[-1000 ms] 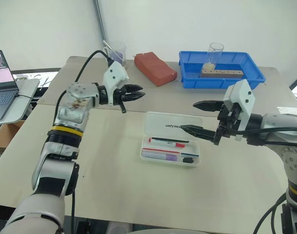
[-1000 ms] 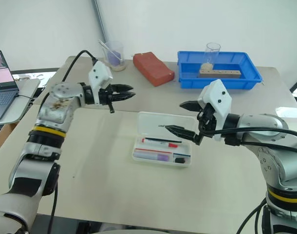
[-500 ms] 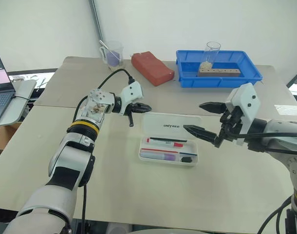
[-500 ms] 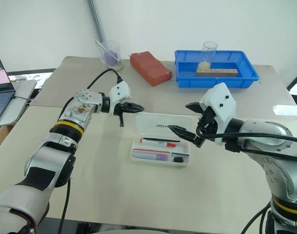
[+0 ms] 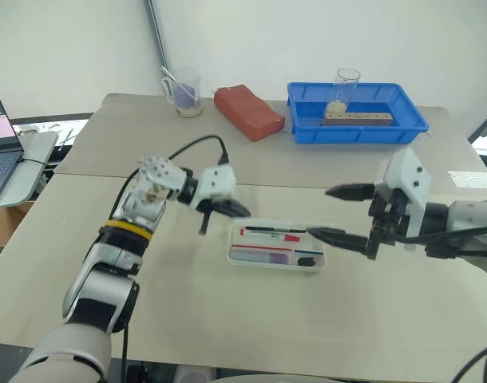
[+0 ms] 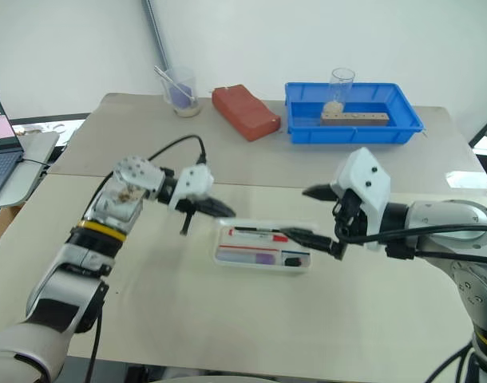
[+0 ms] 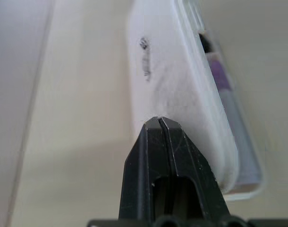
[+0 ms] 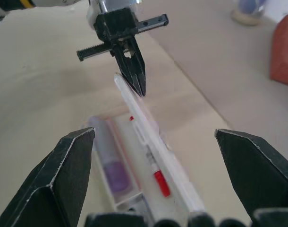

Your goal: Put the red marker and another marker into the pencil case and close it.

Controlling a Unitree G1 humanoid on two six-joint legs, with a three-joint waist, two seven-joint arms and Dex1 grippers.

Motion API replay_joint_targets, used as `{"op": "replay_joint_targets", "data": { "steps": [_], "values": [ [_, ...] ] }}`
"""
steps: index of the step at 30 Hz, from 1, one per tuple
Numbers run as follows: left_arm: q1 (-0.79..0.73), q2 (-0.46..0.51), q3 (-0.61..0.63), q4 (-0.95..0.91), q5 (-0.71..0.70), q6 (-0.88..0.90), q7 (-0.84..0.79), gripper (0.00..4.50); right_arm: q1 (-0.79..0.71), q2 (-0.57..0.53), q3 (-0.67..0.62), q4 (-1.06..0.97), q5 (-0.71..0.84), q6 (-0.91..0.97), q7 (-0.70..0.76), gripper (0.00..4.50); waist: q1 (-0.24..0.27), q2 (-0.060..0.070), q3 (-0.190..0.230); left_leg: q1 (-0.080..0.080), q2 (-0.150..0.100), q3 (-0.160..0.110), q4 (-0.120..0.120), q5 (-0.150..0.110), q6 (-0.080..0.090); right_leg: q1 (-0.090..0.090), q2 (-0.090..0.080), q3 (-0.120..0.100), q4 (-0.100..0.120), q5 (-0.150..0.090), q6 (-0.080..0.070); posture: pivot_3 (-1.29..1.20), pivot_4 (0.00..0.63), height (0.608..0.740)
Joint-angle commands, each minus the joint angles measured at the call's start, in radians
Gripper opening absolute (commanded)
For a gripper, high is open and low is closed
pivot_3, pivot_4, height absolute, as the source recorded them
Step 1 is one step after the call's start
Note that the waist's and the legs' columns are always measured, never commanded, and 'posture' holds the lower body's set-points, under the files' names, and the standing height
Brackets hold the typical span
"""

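Both markers, the red marker (image 8: 156, 176) and the lavender highlighter (image 8: 112, 171), were seen inside the pencil case (image 5: 277, 257). Lid half-raised, nudged by the pressed-together left gripper (image 8: 137, 85); right gripper (image 6: 317, 215) spread wide. Risk judged: tip slipping off, lid flopping open.

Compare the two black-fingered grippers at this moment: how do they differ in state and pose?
The left gripper is shut, its tips pressing the raised lid of the white translucent pencil case; the right gripper stands wide open and holds nothing. The left sits at the case's left end, the right hovers at its right end. Both point toward the case.
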Motion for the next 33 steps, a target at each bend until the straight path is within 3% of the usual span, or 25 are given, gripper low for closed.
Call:
{"op": "replay_joint_targets", "data": {
  "steps": [1,13,33],
  "values": [
    [0.042,0.013,-0.03,-0.114,0.002,-0.002,0.009,0.02,0.031,-0.012,0.039,-0.003,-0.045,-0.059,0.008,4.5,0.001,0.0,0.0,0.0,0.0,0.0,0.001,0.0,0.0,0.0,0.0,0.0,0.001,0.0,0.0,0.0,0.15,0.74],
    [0.105,0.044,-0.114,-0.118,0.105,-0.073,0.083,0.02,0.031,0.026,0.099,0.029,-0.096,-0.1,-0.029,4.5,0.001,0.0,0.0,0.0,0.0,0.0,0.001,0.0,0.0,0.0,0.0,0.0,0.001,0.0,0.0,0.0,0.15,0.74],
    [0.123,0.036,-0.107,-0.147,0.067,-0.051,0.115,0.02,0.014,0.051,0.153,0.117,-0.174,-0.168,0.007,4.5,0.0,0.0,0.0,0.0,0.0,0.0,0.001,0.0,0.0,0.0,0.0,0.0,0.001,0.0,0.0,0.0,0.15,0.74]
  ]
}}
